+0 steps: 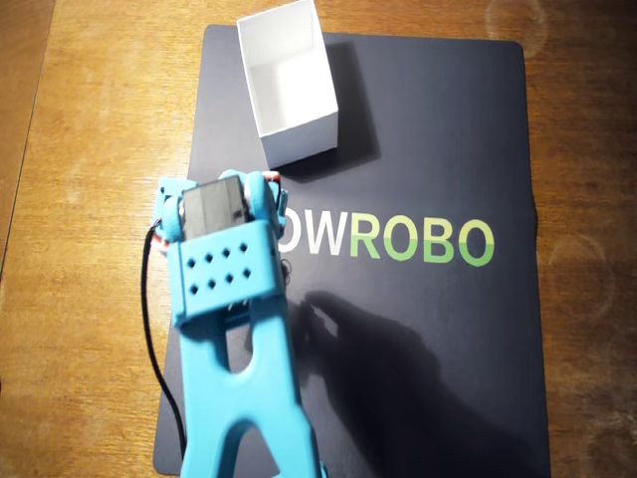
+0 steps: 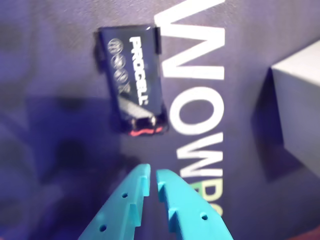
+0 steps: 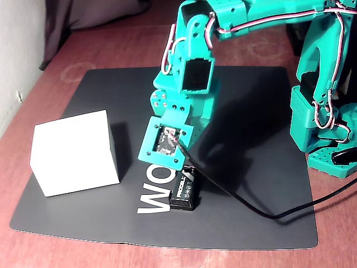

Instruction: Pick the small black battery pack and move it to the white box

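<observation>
In the wrist view the small black battery pack [image 2: 134,75] lies flat on the dark mat, white lettering up, with its metal terminals [image 2: 146,131] at the end nearest me. My turquoise gripper [image 2: 151,176] hovers just short of that terminal end, shut, with only a thin slit between the tips and nothing held. The fixed view shows the battery pack [image 3: 183,193] on the mat just below my wrist. The white box [image 3: 73,151] stands apart from it on the mat's left, and it also shows as the white box [image 1: 289,82] and the white box [image 2: 300,107]. From overhead my arm hides the battery.
A dark mat [image 1: 428,129] with large lettering covers the wooden table [image 1: 90,119]. My arm's base [image 3: 323,128] stands at the right of the fixed view. A black cable [image 3: 251,206] trails across the mat from the wrist.
</observation>
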Motion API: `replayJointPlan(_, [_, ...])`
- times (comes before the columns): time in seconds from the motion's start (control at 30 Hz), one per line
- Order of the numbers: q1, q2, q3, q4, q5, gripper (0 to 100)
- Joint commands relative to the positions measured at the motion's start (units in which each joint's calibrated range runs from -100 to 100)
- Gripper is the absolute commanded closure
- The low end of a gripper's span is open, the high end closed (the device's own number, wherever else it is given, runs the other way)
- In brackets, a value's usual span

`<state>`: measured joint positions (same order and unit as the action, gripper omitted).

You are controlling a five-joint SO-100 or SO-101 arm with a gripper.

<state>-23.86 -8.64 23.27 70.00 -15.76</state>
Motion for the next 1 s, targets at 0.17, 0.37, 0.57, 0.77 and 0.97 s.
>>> replayJointPlan(0.17, [-4.6,3.5,-1.9,-3.7,-0.3,86])
replayJointPlan(0.37, [-7.2,3.7,-1.9,-4.2,-3.3,84])
replayJointPlan(0.57, [-8.8,6.0,-1.6,-4.3,-4.4,84])
replayJointPlan(0.77, [-8.9,8.7,-1.6,-4.2,-4.2,83])
replayJointPlan(0.97, [-10.1,9.2,-1.5,-4.2,-2.6,84])
